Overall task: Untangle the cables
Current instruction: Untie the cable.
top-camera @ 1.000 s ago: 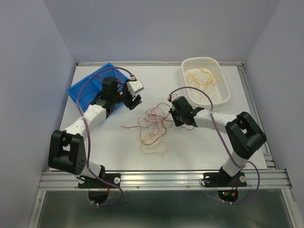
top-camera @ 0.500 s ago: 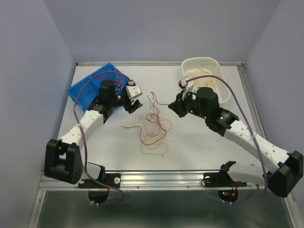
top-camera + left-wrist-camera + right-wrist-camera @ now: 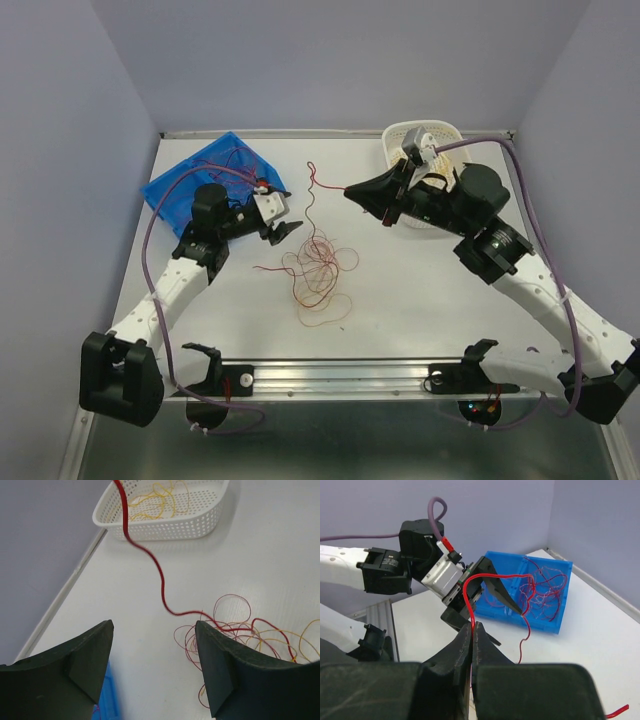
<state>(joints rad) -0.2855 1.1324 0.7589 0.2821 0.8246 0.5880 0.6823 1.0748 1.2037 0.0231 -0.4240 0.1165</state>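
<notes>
Cables (image 3: 318, 268) lie half-sorted, yellow ones in the white basket (image 3: 165, 527), red ones in the blue bin (image 3: 172, 188), the rest knotted on the worktop (image 3: 420, 290), as my right end effector (image 3: 472, 629) pinches one red strand (image 3: 490, 576) aloft and my left end effector (image 3: 154, 635) hangs wide open, empty.

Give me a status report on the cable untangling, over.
Right gripper shut on one thin dark red wire strand, raised. Left gripper open, empty. Strand trails down into loose red-and-yellow wire tangle on white table. Nothing blocking.

Dark red and yellow-orange cables (image 3: 318, 272), blue bin (image 3: 175, 185), white perforated basket (image 3: 167, 527), white table (image 3: 400, 290)
</notes>
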